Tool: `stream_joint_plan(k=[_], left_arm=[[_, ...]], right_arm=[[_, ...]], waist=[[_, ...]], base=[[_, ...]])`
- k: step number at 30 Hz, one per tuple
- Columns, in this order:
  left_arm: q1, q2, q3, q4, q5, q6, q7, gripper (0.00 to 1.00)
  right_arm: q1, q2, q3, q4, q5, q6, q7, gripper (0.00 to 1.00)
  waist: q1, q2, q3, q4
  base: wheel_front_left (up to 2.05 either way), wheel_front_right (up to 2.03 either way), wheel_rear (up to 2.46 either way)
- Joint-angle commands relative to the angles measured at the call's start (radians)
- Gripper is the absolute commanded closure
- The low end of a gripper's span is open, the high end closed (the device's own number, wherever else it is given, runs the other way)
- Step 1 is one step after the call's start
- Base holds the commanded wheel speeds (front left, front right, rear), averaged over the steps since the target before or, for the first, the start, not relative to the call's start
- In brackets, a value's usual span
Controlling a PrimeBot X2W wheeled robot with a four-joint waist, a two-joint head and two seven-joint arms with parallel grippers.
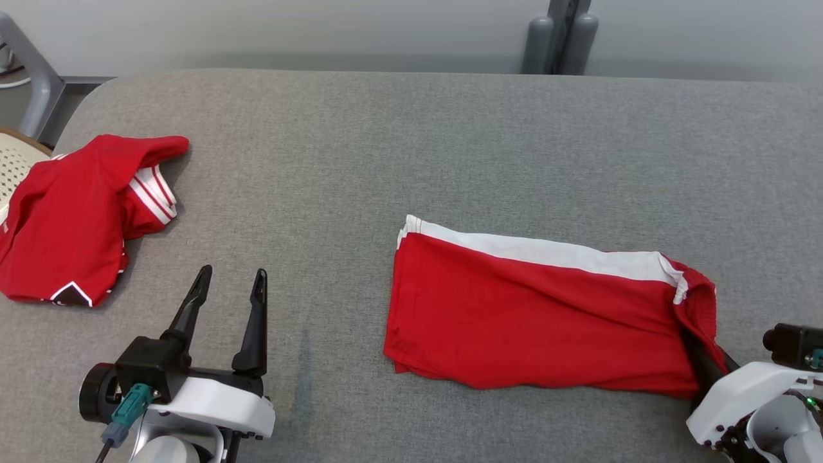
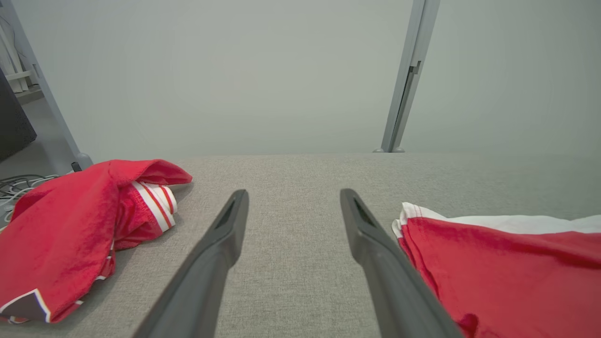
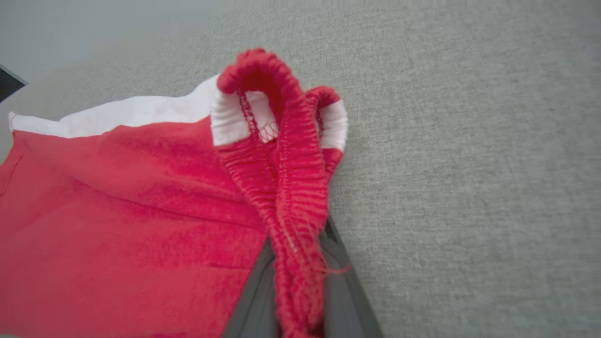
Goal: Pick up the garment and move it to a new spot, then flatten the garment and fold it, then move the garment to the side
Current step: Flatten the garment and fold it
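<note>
The garment (image 1: 533, 308), red with a white side stripe, lies folded into a long rectangle on the grey table, right of centre. Its elastic waistband end (image 3: 286, 155) is bunched and lifted at the right. My right gripper (image 1: 704, 360) is shut on that waistband, and in the right wrist view the ribbed red band runs down between the two dark fingers (image 3: 342, 286). My left gripper (image 1: 233, 276) rests open and holds nothing at the lower left, a little left of the garment's left edge (image 2: 413, 225). Nothing lies between its fingers (image 2: 225, 244).
A second red garment (image 1: 71, 218) with white stripes lies crumpled at the table's left edge, also in the left wrist view (image 2: 70, 234). The grey padded table (image 1: 411, 141) stretches back to a wall with a grey post (image 1: 559, 35). A pale chair (image 1: 16, 167) stands beyond the left edge.
</note>
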Motion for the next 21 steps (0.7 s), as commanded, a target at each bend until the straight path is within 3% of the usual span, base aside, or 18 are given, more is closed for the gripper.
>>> stream_joint_plan(k=[1, 6, 13, 18, 21], left_arm=[[0.007, 0.002, 0.004, -0.002, -0.002, 0.005, -0.004, 0.0], [0.005, 0.002, 0.002, -0.004, -0.004, 0.009, -0.005, 0.0], [0.002, 0.0, -0.009, -0.003, -0.003, 0.007, -0.005, 0.0], [-0.021, -0.015, -0.024, 0.003, 0.0, -0.004, -0.006, 0.0], [-0.04, -0.021, -0.03, 0.012, -0.001, -0.015, -0.009, 0.0]], right_arm=[[0.01, -0.004, -0.004, -0.036, 0.021, -0.003, 0.026, 1.0], [0.019, 0.017, 0.025, -0.202, 0.102, -0.002, 0.151, 1.0], [0.004, 0.084, 0.052, -0.415, 0.307, -0.002, 0.369, 1.0], [-0.062, 0.135, 0.097, -0.399, 0.375, -0.002, 0.461, 1.0], [-0.106, 0.151, 0.142, -0.35, 0.375, -0.002, 0.456, 1.0]], waist=[[0.0, 0.0, -0.004, -0.008], [0.0, 0.0, -0.009, -0.019], [0.0, 0.0, -0.014, -0.012], [0.0, 0.0, 0.003, 0.028], [0.0, 0.0, 0.022, 0.061]], base=[[0.0, 0.0, 0.0], [0.0, 0.0, 0.0], [0.0, 0.0, 0.0], [0.0, 0.0, 0.0], [0.0, 0.0, 0.0]])
